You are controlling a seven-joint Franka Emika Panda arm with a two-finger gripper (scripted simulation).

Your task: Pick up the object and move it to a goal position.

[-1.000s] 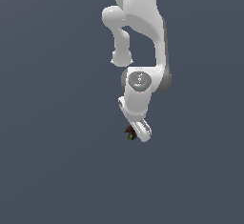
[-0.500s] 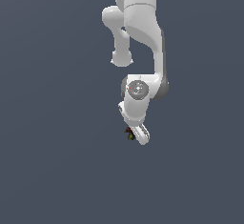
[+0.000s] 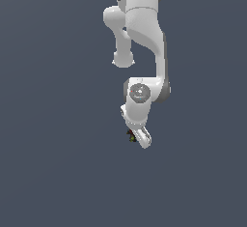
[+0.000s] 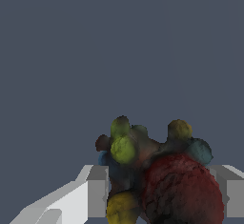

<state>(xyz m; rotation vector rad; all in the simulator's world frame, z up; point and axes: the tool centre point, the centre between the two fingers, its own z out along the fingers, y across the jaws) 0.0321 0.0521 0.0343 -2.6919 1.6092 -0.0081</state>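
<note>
The object (image 4: 157, 175) is a dark lumpy clump with red, yellow, green and blue bumps. In the wrist view it sits between my two white fingers (image 4: 90, 194), which press against both its sides. In the exterior view the object (image 3: 131, 135) shows only as a tiny dark speck beside the tip of my gripper (image 3: 140, 137), low on the white arm. The gripper is shut on the object. No goal marker shows in either view.
A plain dark grey-blue surface (image 3: 58, 173) fills the background of both views. The white arm (image 3: 142, 37) reaches down from the top middle of the exterior view.
The arm's lower part and the gripper have shifted a little down. The grip has just closed on the object.
</note>
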